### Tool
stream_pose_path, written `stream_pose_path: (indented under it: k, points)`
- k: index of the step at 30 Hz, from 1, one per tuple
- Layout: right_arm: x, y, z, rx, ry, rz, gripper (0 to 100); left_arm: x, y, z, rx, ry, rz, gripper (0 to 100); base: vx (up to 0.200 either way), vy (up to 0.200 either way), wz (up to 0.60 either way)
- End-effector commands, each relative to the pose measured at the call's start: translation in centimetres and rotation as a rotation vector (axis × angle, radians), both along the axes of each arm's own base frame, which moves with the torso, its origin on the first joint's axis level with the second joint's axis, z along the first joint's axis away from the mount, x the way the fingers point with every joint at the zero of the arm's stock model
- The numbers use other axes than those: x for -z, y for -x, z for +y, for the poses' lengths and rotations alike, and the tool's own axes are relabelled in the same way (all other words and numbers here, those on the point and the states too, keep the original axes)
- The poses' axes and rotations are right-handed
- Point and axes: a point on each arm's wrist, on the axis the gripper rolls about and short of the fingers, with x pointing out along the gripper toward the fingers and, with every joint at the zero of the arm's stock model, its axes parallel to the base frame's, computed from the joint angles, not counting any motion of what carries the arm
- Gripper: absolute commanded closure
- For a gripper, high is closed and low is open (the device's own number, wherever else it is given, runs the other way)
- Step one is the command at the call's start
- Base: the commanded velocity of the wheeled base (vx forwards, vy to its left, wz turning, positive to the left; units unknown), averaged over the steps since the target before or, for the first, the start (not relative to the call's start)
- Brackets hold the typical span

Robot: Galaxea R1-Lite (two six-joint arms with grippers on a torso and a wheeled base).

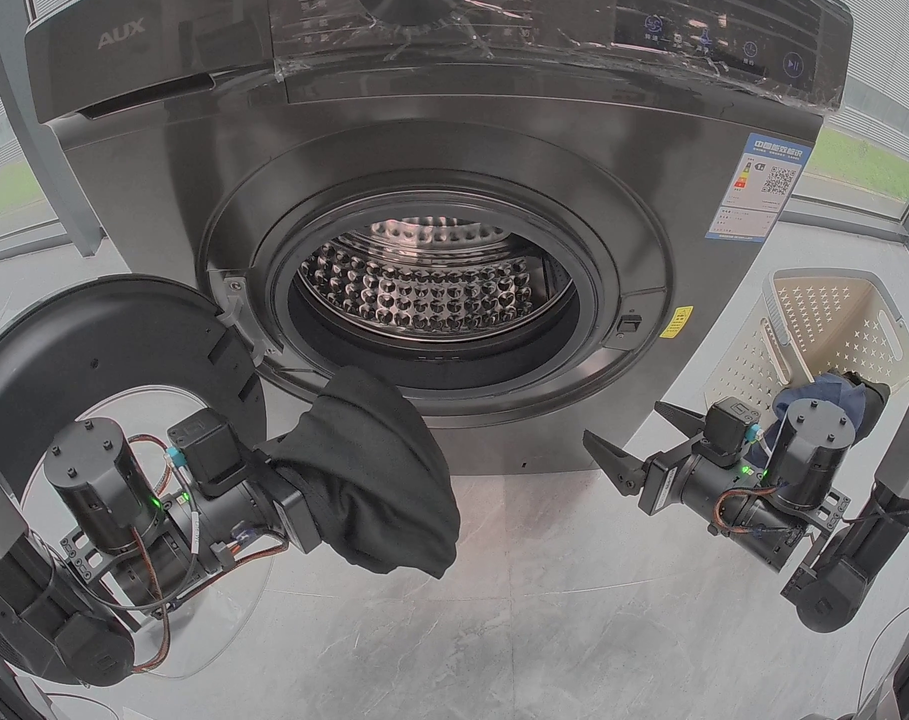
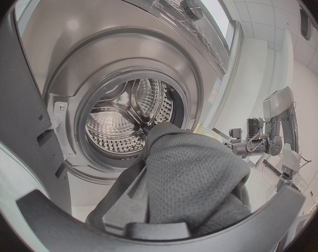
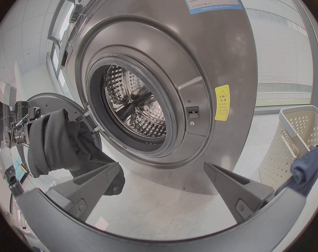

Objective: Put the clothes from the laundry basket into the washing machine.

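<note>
The left gripper (image 1: 296, 520) is pinching a black garment (image 1: 374, 472), its fingers mostly wrapped by the cloth; the garment is hanging bunched above the floor (image 1: 534, 602), in front of the lower left rim of the washing machine (image 1: 594, 152) opening and still outside the drum (image 1: 424, 282); the round door (image 1: 104, 352) is standing swung open on the robot's left, just beside the left arm; the steel drum is sitting bare inside. The right gripper (image 1: 624, 427) is hovering with its fingers spread wide and holding nothing, low in front of the machine's right side; just behind it the pale laundry basket (image 1: 834, 292) is standing on the floor beside the machine, and a blue garment (image 1: 824, 392) is lying in it, draping over its near edge.
</note>
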Motion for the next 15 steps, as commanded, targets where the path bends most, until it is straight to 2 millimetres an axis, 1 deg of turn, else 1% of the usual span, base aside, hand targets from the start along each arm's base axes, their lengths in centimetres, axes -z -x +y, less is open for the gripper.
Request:
stream_pose_path:
  k: [1,10,15]
  points:
    - [0.04,-0.01,0.02,-0.002,0.000,0.001,0,0.01,-0.05,0.01,-0.002,0.002,-0.001,100,0.000,0.000,0.00]
    - [0.04,-0.05,-0.05,0.001,0.000,0.001,0,-0.10,-0.18,-0.06,-0.002,0.004,-0.008,100,0.000,0.000,0.00]
    - [0.04,-0.01,0.02,-0.002,0.000,0.001,0,-0.17,-0.38,-0.04,-0.006,0.008,-0.010,100,0.200,0.000,0.00]
